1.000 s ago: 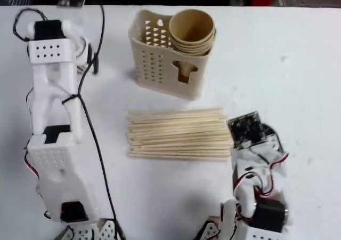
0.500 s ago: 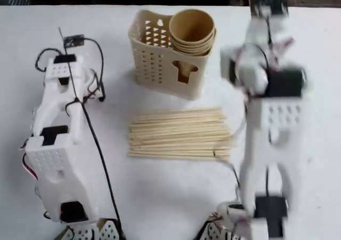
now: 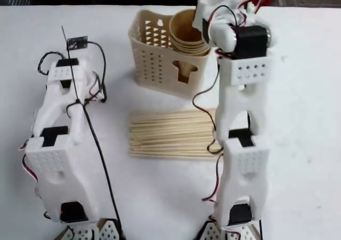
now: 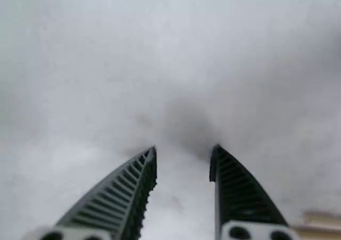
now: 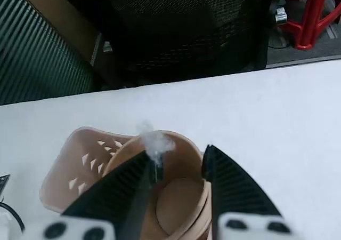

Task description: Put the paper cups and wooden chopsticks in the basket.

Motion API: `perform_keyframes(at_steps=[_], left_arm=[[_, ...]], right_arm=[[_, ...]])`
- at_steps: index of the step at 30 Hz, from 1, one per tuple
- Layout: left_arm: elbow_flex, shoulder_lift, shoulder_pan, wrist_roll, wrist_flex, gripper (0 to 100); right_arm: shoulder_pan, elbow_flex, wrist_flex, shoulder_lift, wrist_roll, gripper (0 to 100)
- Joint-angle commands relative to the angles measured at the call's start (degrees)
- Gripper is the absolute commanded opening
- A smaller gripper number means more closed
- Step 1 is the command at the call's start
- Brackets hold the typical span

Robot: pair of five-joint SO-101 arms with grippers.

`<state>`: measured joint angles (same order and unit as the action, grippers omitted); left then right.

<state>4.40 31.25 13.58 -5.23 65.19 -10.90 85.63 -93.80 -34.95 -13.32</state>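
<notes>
A stack of brown paper cups (image 3: pixel 187 31) stands in the right end of the cream perforated basket (image 3: pixel 160 58) at the back of the table. Wooden chopsticks (image 3: pixel 171 134) lie in a flat pile on the table in front of the basket. My right arm (image 3: pixel 240 74) stretches from the front edge up to the basket. Its gripper (image 5: pixel 176 153) hangs open just above the cups (image 5: pixel 176 192), holding nothing. My left arm (image 3: pixel 56 117) is folded at the left side. Its gripper (image 4: pixel 184 150) is open over bare white table.
The white table (image 3: pixel 298 90) has free room to the right of the right arm and between the left arm and the basket. A black cable (image 3: pixel 93 122) runs along the left arm. Beyond the table's far edge are a dark chair (image 5: pixel 181 32) and a red stool (image 5: pixel 311 16).
My right arm has swung from a folded pose at the front right out to the back, and its gripper now sits over the cups. The left arm's upper end shifted a little.
</notes>
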Motion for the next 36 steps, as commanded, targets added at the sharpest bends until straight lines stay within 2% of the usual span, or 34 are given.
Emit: perform_keyframes(at_steps=[1, 15, 24, 26, 28, 31, 36], left_arm=[[0.3, -3.1, -1.2, 0.6, -1.1, 18], [0.4, -3.1, -1.2, 1.0, -1.1, 18], [0.4, -3.1, -1.2, 1.0, -1.1, 18], [0.4, -3.1, -1.2, 1.0, -1.1, 18], [0.4, -3.1, -1.2, 1.0, -1.1, 18], [0.4, -3.1, -1.2, 1.0, -1.1, 18], [0.4, -3.1, -1.2, 1.0, -1.1, 18]], right_arm=[[-0.1, 4.7, -1.5, -5.1, -0.5, 13.4], [1.9, 9.5, -3.1, -28.1, -0.4, 13.4], [1.8, 9.5, -3.5, -37.0, -0.4, 13.0], [1.4, 9.3, -4.4, -38.2, 3.0, 12.9], [0.9, 9.0, -4.5, -39.1, 10.1, 11.1], [0.9, 8.9, -4.7, -39.7, 18.6, 0.8], [2.2, 8.2, -5.3, -37.1, 22.1, 1.7]])
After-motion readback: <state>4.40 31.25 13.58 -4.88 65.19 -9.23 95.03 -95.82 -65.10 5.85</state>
